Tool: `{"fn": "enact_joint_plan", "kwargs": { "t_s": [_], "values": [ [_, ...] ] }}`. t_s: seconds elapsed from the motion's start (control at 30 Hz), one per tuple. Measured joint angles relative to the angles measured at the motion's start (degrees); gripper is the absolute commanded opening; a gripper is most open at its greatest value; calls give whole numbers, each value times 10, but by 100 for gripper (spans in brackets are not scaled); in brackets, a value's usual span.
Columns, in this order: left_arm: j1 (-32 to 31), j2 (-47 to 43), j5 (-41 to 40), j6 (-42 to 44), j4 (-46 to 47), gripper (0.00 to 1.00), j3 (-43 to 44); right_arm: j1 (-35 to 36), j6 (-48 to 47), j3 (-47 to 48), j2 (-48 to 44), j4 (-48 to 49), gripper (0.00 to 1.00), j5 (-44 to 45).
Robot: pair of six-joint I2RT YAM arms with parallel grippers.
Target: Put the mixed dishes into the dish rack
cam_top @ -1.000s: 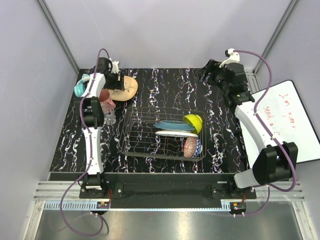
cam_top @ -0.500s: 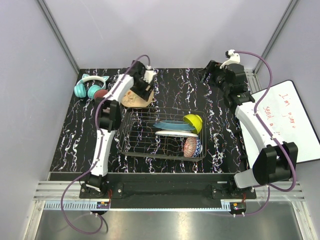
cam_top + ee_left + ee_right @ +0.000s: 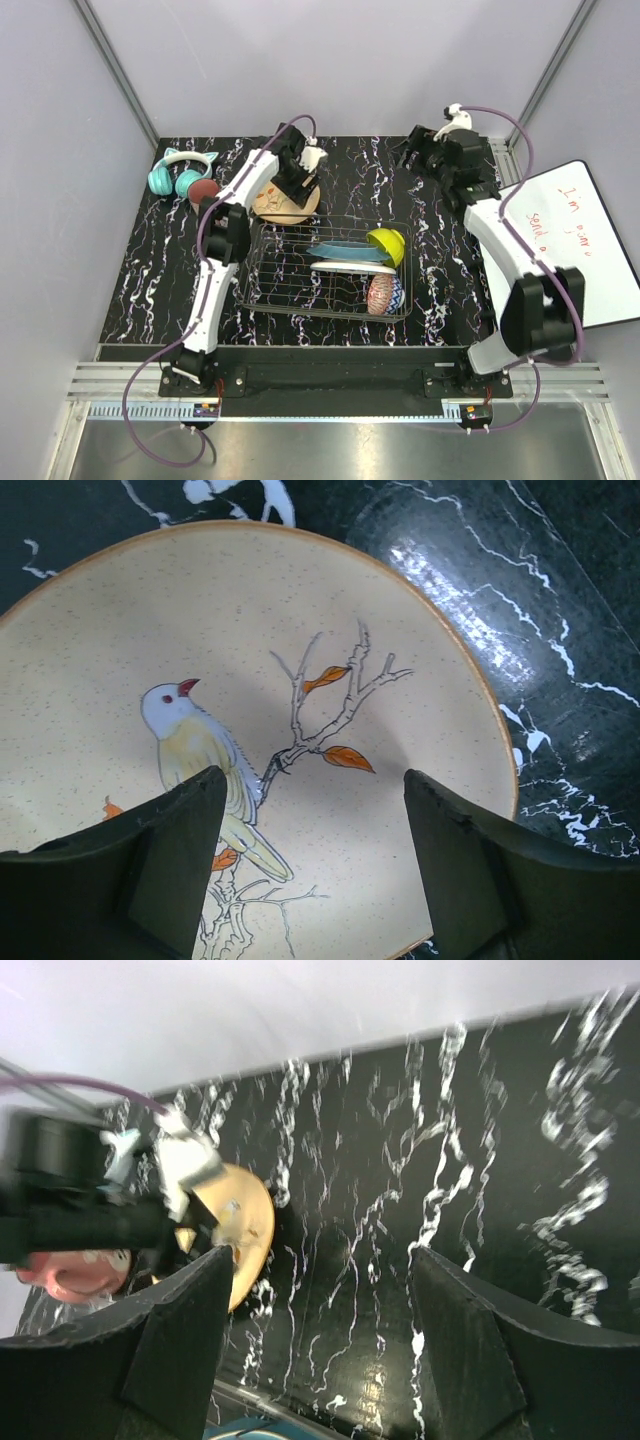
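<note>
The tan floral plate (image 3: 275, 208) (image 3: 330, 670) lies just behind the dish rack (image 3: 270, 272), a bird and branch painted on its face. My left gripper (image 3: 299, 188) (image 3: 315, 775) hovers right over that face, jaws wide open, both fingers above the plate and no rim between them. In the rack are the teal plate (image 3: 345, 249), the white plate (image 3: 340, 267), the yellow-green bowl (image 3: 388, 243) and the red patterned bowl (image 3: 383, 293). The pink mug (image 3: 203, 190) (image 3: 70, 1275) sits at the back left. My right gripper (image 3: 416, 150) (image 3: 320, 1255) is open above bare tabletop at the back right.
Teal cat-ear headphones (image 3: 180, 172) lie in the back left corner beside the mug. A whiteboard (image 3: 585, 240) with red writing lies off the table's right edge. My left arm's elbow (image 3: 222, 228) stands at the rack's left end. Grey walls close in the back and sides.
My left arm has swung right from the headphones corner to the rack's back edge, and the tan plate has slid right with it. The right arm shifted slightly.
</note>
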Motion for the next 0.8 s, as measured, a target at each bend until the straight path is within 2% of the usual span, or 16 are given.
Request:
{"fn": "enact_joint_plan", "kwargs": {
  "t_s": [0.1, 0.17, 0.27, 0.43, 0.57, 0.8],
  "values": [
    [10, -9, 1, -20, 12, 68, -4, -4, 21, 11, 67, 9, 78, -33],
    [30, -45, 9, -55, 50, 68, -45, -6, 38, 24, 123, 8, 77, -61],
    [75, -111, 13, -93, 85, 68, -99, -7, 63, 45, 194, 4, 76, -103],
    [169, -166, 12, -134, 116, 68, -102, -7, 108, 97, 266, 8, 74, -186],
    [203, -155, 12, -142, 98, 68, -98, -7, 149, 150, 322, 37, 72, -260],
    [181, -63, 53, -134, 10, 68, -40, -1, 194, 249, 439, 47, 70, -327]
  ]
}}
